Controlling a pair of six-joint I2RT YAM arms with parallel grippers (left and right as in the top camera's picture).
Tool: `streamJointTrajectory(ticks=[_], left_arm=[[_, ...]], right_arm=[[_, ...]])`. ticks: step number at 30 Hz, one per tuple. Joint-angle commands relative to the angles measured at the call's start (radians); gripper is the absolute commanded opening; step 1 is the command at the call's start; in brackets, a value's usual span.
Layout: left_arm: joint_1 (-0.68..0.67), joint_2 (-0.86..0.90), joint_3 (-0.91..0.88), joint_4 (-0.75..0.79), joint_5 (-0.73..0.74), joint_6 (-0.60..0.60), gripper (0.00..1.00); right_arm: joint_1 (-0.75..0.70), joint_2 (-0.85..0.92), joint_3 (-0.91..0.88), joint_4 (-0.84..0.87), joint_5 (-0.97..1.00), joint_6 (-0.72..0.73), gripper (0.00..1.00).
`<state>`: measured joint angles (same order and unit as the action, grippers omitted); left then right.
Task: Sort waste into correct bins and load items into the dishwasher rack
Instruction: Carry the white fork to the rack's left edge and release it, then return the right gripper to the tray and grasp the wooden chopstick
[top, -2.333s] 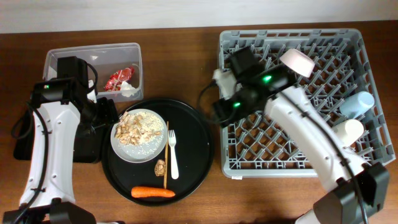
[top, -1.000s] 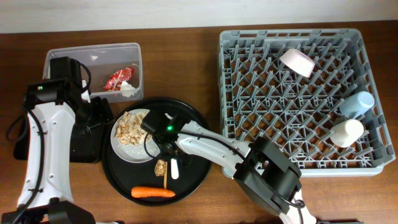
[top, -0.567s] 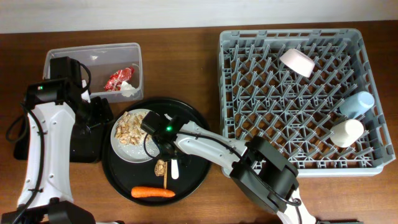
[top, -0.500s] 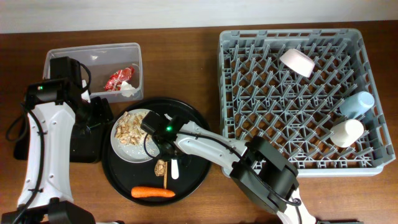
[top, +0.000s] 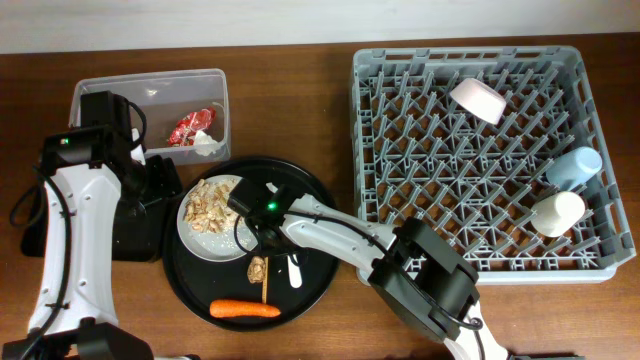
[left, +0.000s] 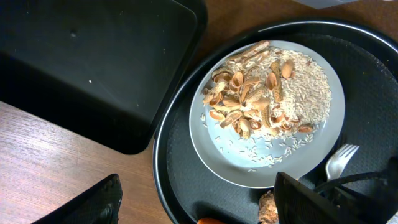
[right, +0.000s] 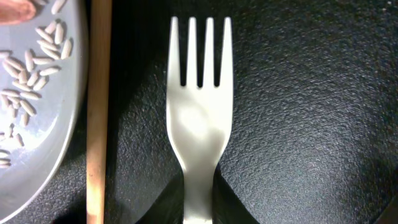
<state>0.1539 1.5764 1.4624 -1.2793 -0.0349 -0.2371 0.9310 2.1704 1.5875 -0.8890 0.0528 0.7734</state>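
Fork had shifted right on round black tray; right claw narrowed, seemingly pinching its handle. Left claw gaped wide, empty, beside plate of scraps.

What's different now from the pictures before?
The right gripper came from the rack over to the round tray and closed on the fork, whose handle swung toward the rack. The plate, carrot and bowl stayed put.

White fork on pebbled black tray just ahead of black right pincer, tan chopstick and rice-speckled pale grey plate alongside.
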Motion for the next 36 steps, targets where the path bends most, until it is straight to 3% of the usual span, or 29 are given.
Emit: streamJointTrajectory(ticks=[1,15,24,30,36], left_arm=[[0.004,0.002,0.005,-0.001,-0.011,-0.017,0.77],[0.004,0.002,0.005,-0.001,-0.011,-0.017,0.77],[0.004,0.002,0.005,-0.001,-0.01,-0.017,0.77],[0.004,0.002,0.005,-0.001,-0.01,-0.017,0.78],[0.004,0.002,0.005,-0.002,-0.01,-0.017,0.77]], right_arm=[[0.005,0.028,0.006,0.01,-0.023,0.006,0.12],[-0.056,-0.108,0.028,-0.051,-0.015,-0.05,0.11],[-0.253,-0.381,0.031,-0.2,-0.015,-0.211,0.11],[-0.385,-0.404,0.024,-0.301,-0.015,-0.291,0.11],[-0.461,-0.396,-0.129,-0.182,-0.015,-0.291,0.11]])
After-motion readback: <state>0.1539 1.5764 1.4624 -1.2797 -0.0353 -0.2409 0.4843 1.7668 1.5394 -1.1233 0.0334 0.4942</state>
